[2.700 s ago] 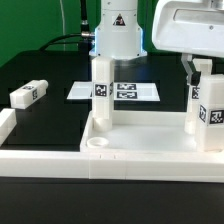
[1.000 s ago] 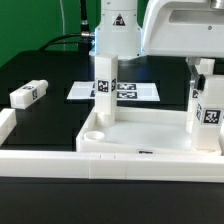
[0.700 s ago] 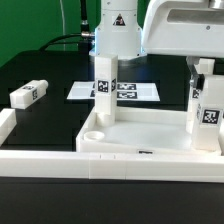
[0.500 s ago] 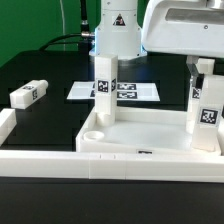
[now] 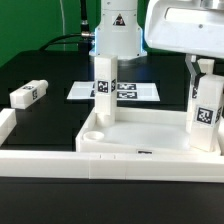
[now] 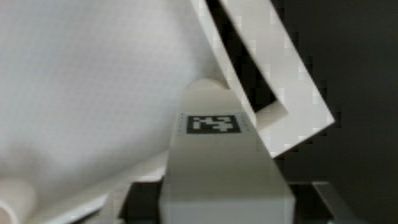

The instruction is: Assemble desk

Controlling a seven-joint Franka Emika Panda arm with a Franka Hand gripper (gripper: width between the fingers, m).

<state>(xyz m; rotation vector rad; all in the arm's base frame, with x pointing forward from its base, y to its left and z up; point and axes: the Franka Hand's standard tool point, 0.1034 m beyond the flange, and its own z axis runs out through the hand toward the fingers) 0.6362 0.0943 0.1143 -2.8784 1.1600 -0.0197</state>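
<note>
Nearest the camera: white rail (image 5: 40, 160) across the front. Just behind it, desk top (image 5: 150, 133) lying tray-side up, empty round socket (image 5: 95, 133) at its near corner on the exterior view's left.

Step in hand, as a judgement: fitting a leg into the corner socket on the exterior view's right. Leg (image 5: 206, 122) stands upright there, tag facing camera, base at tray level; whether fully seated, can't tell. Gripper (image 5: 203, 68) sits over the leg's top w/ a dark finger (image 5: 189, 66) showing beside it. Looks clamped on the leg: wrist view shows the tagged leg (image 6: 217, 160) close up, dark fingertips on both sides.

Next move likely calls for twisting or pressing straight down, keeping the leg vertical, then letting go w/o tipping it.

Further back: second leg (image 5: 106, 85) upright in the far corner on the exterior view's left. Loose leg (image 5: 27, 94) lying on the black table (image 5: 50, 115), well apart from the tray. Marker board (image 5: 135, 91) flat behind the tray.

Vs 2.7 s ago: tray shifted slightly toward the exterior view's left, held leg's tag sits a bit further left, robot housing overhead moved a little.
</note>
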